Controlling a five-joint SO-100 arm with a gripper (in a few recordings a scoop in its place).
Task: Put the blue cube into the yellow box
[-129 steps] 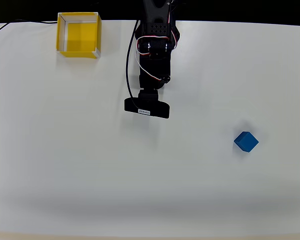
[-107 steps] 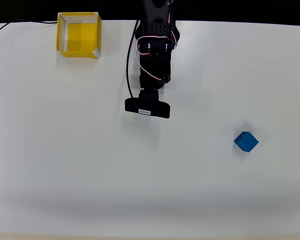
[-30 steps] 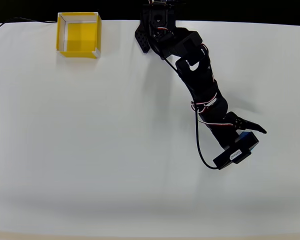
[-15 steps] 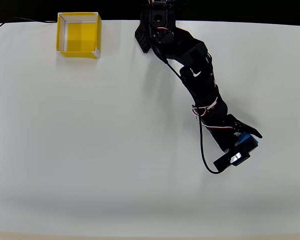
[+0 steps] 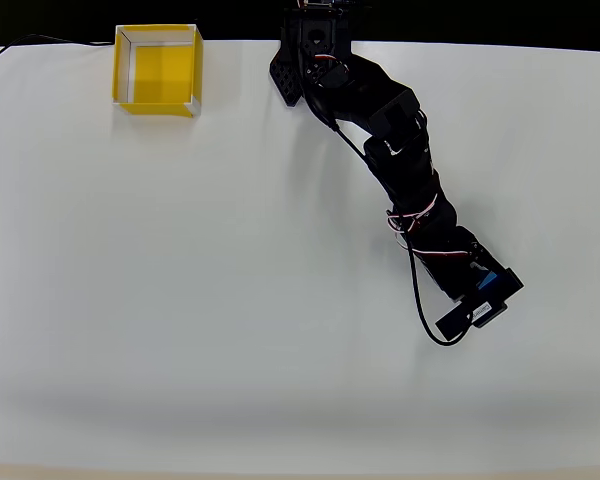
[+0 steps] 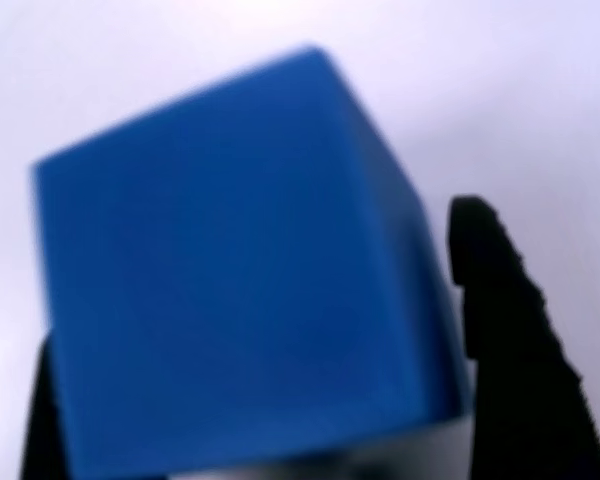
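The blue cube (image 6: 240, 270) sits between my two black fingers in the wrist view, and its blurred faces take up most of the picture. The right finger (image 6: 505, 320) presses against its side; the left finger shows as a dark sliver at the bottom left. In the overhead view my gripper (image 5: 485, 288) is at the right of the table, low over the cube (image 5: 491, 278), of which a thin blue strip shows beside the wrist camera. The gripper is closing on the cube. The yellow box (image 5: 158, 75) stands open and empty at the far left corner.
The black arm (image 5: 400, 170) stretches diagonally from its base (image 5: 315, 40) at the table's far edge to the right side. A thin black cable (image 5: 40, 42) runs along the far edge left of the box. Bare white table lies between cube and box.
The arm swung from the table's middle out to the cube at the right. In the last half second the open finger drew in against the cube.
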